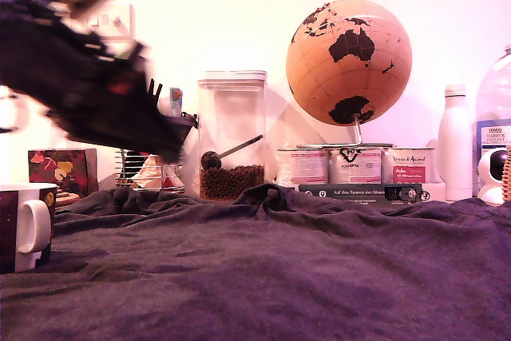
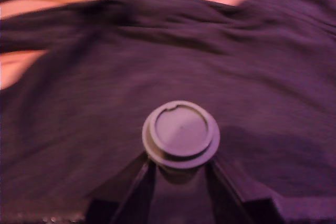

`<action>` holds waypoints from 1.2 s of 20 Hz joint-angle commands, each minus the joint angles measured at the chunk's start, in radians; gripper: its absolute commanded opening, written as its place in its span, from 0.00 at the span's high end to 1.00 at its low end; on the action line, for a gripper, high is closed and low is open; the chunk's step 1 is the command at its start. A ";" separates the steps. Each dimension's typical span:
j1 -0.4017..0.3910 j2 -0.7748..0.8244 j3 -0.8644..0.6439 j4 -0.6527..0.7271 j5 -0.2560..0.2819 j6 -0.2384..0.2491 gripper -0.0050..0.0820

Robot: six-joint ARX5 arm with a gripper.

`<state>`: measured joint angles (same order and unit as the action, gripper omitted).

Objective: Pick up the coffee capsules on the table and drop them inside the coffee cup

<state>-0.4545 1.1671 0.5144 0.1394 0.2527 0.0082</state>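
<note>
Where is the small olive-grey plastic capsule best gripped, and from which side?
Grip the olive-grey plastic capsule by its narrower body just under the wide rim, fingers on opposite sides; the rim would likely stop slipping. The gripper appears to hold it so.

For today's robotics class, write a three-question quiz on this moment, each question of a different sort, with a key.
1. True or false: the gripper holds the capsule.
2. Where is the cup in the exterior view? A) left edge B) centre C) right edge
3. Fill in: the cloth on the table is dark grey-____.

Key: 1 true; 2 A; 3 purple.
</note>
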 commanded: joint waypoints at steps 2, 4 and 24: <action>0.057 -0.040 -0.023 -0.015 0.000 -0.008 0.70; 0.109 -0.065 -0.023 -0.039 0.000 -0.008 0.70; 0.378 -0.109 -0.024 -0.170 -0.033 -0.032 0.70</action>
<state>-0.0780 1.0622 0.5121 -0.0380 0.2184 -0.0193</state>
